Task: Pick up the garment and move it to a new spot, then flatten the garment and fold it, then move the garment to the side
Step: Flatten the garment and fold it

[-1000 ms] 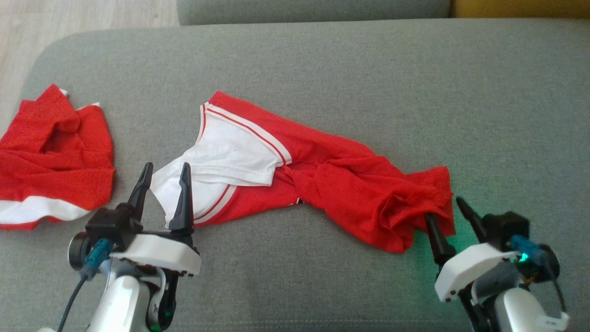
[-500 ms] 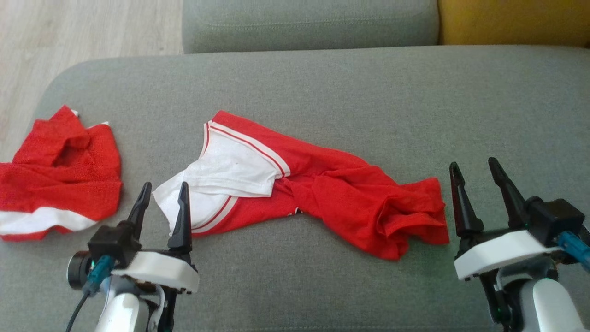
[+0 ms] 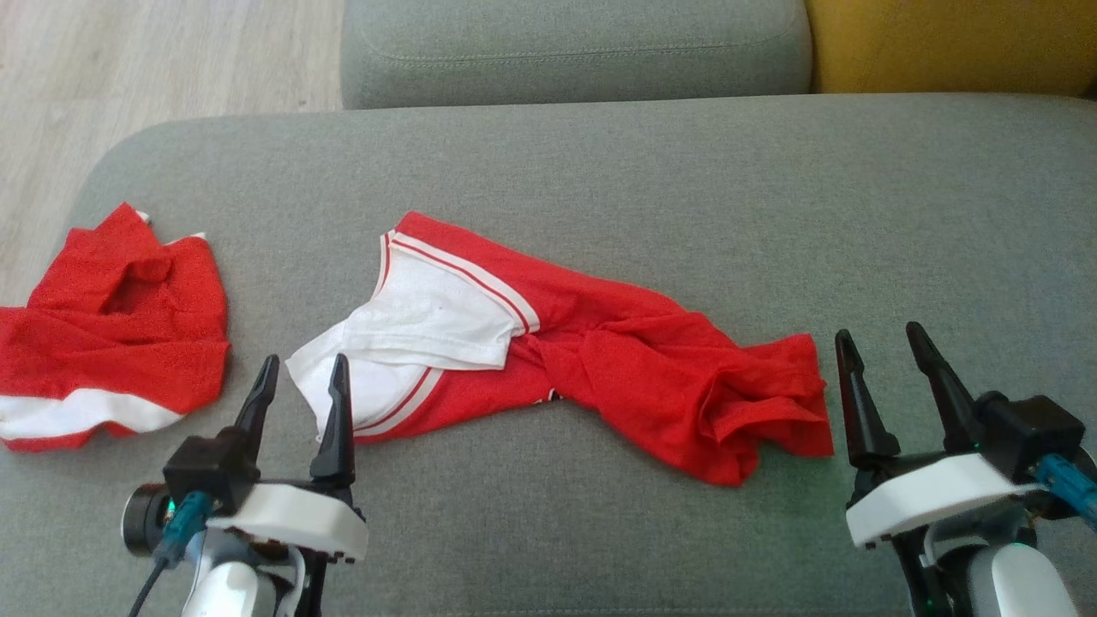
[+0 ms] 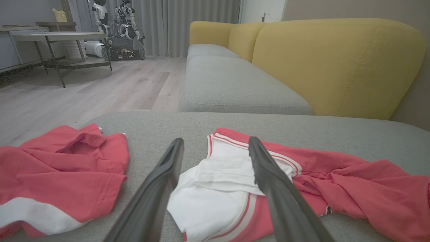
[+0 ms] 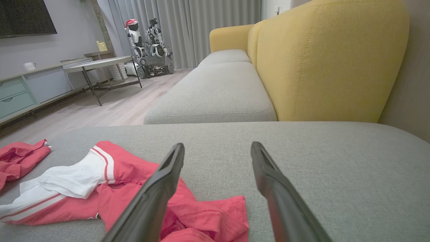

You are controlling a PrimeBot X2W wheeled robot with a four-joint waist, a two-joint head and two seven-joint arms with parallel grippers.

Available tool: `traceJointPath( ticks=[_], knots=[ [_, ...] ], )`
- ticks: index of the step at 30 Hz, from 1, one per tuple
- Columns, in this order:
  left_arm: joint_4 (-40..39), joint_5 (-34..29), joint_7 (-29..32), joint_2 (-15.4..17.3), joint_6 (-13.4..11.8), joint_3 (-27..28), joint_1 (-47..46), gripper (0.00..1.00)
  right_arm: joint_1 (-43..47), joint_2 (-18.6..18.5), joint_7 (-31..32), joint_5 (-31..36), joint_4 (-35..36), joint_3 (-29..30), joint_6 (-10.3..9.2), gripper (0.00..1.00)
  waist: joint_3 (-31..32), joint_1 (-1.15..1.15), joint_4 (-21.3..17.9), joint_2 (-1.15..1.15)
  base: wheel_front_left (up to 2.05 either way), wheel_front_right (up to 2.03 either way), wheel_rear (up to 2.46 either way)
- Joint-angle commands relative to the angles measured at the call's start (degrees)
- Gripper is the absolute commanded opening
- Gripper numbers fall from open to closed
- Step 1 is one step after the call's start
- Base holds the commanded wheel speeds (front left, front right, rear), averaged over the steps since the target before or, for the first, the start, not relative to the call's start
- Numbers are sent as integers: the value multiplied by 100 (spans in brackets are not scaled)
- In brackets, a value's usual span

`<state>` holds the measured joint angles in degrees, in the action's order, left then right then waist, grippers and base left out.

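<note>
Right wrist view catches a television (image 5: 23,15) past the garment (image 5: 127,174).

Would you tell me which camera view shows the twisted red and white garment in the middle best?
The head view: almost the whole garment shows from above, end to end. The left wrist view cuts off its red end at the picture's edge; the right wrist view sees it low, partly behind the right gripper.
</note>
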<state>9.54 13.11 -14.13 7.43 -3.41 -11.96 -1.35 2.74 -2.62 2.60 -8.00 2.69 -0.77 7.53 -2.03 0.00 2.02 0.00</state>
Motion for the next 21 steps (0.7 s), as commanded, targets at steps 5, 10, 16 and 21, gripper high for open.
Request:
traceJointPath(
  ticks=[5,10,16,21],
  knots=[
    [-206,-25,0,130,-51,181,-260,100,-201,-26,28,-113,78,-24,-4,100,-52,0,38,0,0,0,0],
    [-215,-20,4,116,-31,122,-400,100,-367,-26,120,-42,-285,268,-4,100,-254,0,189,0,0,0,0],
    [-198,-21,-25,63,1,59,-644,100,-972,-40,216,124,-1129,503,-4,100,-639,0,369,0,0,0,0],
    [-142,-31,-53,17,36,17,-858,100,-1534,-129,403,132,-2007,485,-4,100,-919,0,470,0,0,0,0]
  ],
)
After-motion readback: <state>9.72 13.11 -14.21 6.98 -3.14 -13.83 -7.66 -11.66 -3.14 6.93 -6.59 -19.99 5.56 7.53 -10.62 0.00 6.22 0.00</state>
